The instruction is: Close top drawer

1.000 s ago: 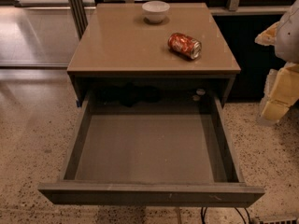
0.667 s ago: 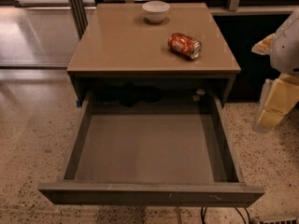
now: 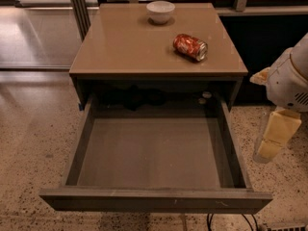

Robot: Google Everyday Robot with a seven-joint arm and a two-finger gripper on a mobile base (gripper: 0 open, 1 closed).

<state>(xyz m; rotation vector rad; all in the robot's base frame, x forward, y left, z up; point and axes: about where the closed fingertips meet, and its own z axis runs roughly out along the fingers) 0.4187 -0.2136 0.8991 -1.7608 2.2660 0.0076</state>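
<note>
- Drawer (image 3: 154, 153), uppermost of cabinet (image 3: 120, 47): standing pulled fully out.
- Bowl (image 3: 160, 11), white: sitting at back of tan top.
- Can (image 3: 190, 47), red: lying sideways, right of bowl.
- Gripper (image 3: 275, 131): hanging right of drawer, apart from it; wide open.

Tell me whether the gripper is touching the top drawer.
Apart. The camera view shows the gripper hanging right of the top drawer, with speckled floor visible between it and the drawer's right side.
</note>
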